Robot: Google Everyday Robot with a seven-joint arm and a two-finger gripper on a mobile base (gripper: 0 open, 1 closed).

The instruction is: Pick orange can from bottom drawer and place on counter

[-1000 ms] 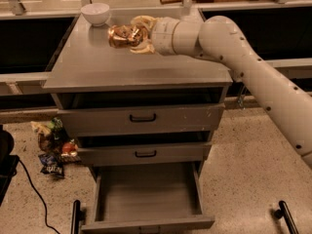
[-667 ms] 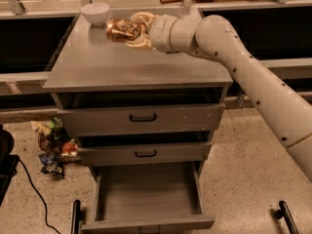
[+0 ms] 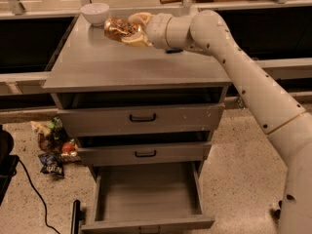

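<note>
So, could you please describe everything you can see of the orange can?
The orange can is small, shiny, coppery orange-brown metal with mottled pale and dark print. It is tilted sideways, clamped in the jaws of the gripper over the back of the counter, close beside the white bowl. It does not touch the counter.

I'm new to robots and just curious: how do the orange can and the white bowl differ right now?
The orange can is gripped in the robot's hand, held on its side over the back of the counter; the white bowl stands upright and free on it. The can is shiny and coppery; the bowl is plain white. Both are near the counter's back left.
</note>
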